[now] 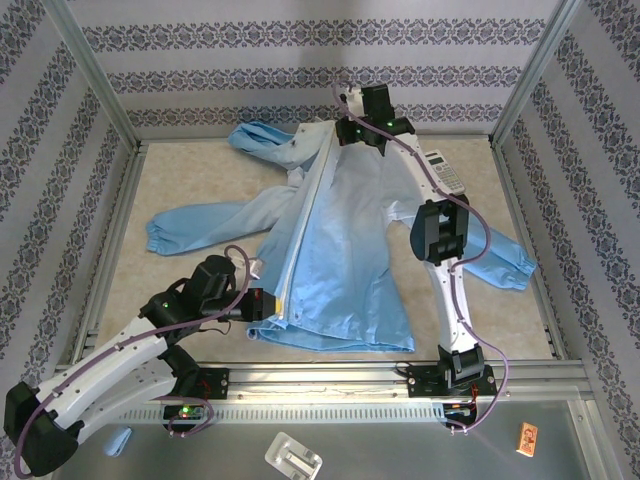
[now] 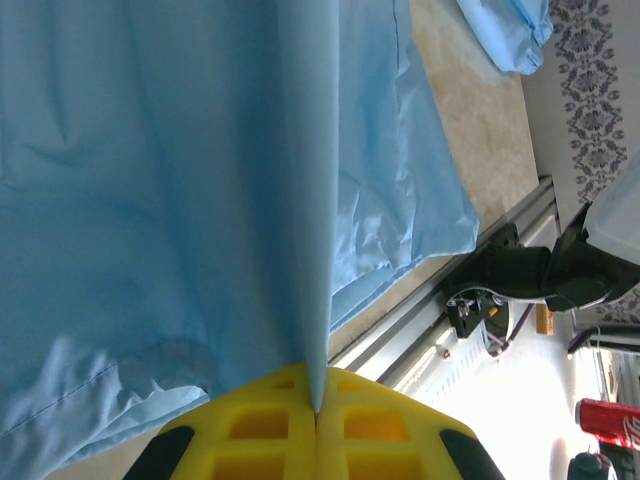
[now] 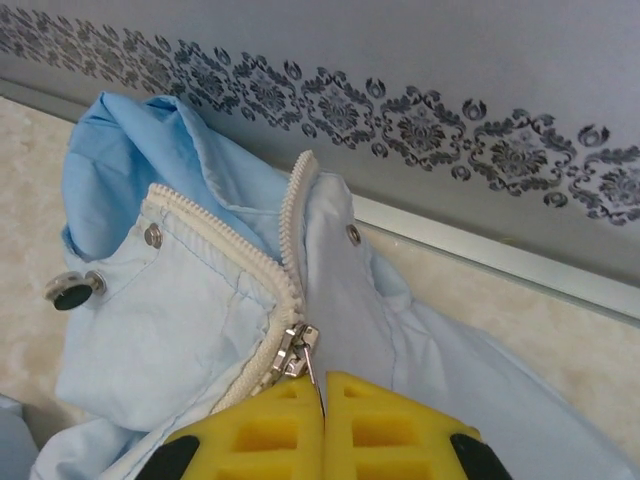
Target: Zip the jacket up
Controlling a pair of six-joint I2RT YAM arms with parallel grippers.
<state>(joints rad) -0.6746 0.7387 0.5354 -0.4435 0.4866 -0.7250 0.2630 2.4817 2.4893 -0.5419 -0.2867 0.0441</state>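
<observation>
I have the jacket (image 1: 345,250) spread flat across the middle of the table, hood toward the far wall, hem at the near edge; its white zipper strip (image 1: 300,230) runs near to far, just left of centre. Up at the collar the right gripper (image 3: 323,388) is pinched shut on the metal zipper pull (image 3: 296,352); the left gripper (image 2: 316,405) is clamped on a taut fold of the jacket at the near hem. The pull's tab vanishes between the yellow fingers (image 3: 400,425); the right arm covers part of the right sleeve. The table (image 1: 200,180) is beige and mottled, edged by aluminium rails, with patterned wallpaper on the walls. I count one jacket, two sleeves, two snaps (image 3: 152,236) flanking the collar zipper, and one calculator (image 1: 443,170) at the far right.
</observation>
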